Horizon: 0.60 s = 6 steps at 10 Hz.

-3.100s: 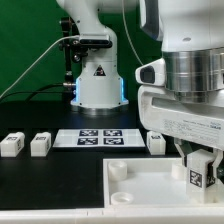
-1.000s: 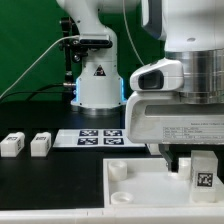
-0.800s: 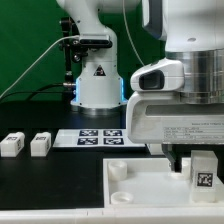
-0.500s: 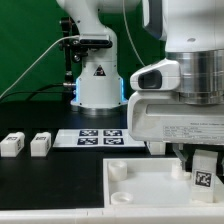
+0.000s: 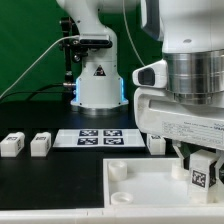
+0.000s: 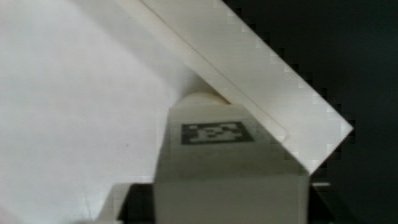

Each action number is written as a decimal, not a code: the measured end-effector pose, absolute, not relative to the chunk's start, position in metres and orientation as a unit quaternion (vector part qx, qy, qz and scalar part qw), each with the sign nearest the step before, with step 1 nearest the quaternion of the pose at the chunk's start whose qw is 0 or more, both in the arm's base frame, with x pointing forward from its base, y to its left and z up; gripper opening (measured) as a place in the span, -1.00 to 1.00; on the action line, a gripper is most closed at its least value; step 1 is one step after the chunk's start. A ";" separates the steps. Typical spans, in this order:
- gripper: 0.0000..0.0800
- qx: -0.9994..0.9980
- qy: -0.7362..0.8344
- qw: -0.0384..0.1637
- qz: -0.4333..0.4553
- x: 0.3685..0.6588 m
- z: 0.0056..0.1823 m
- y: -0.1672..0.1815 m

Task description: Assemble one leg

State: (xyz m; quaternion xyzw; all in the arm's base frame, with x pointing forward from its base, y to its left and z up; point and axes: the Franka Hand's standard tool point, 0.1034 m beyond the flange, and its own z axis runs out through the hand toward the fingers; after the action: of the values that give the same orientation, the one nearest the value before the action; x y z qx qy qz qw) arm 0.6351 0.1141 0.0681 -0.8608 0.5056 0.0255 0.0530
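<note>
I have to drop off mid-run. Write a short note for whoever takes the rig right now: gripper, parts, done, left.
Gripper: shut on a leg, tag facing the exterior camera, held upright over the white panel near its corner on the exterior view's right.
Other legs: two on the table at the exterior view's left, one behind the panel, beside the marker board.
Done: leg picked up and brought to the panel.
Left: whether it is seated in the corner socket cannot be told, since the gripper hides it. Check that, finish seating, then release.
</note>
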 end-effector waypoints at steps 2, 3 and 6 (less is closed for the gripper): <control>-0.26 -0.779 0.624 0.056 0.040 0.635 0.068 0.113; -0.26 -0.742 0.667 0.054 0.045 0.634 0.068 0.114; -0.26 -0.626 0.776 0.048 0.054 0.634 0.068 0.115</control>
State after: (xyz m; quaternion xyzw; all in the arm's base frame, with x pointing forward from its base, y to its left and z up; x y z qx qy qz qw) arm 0.6337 0.1146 0.0682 -0.6262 0.7763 0.0544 0.0476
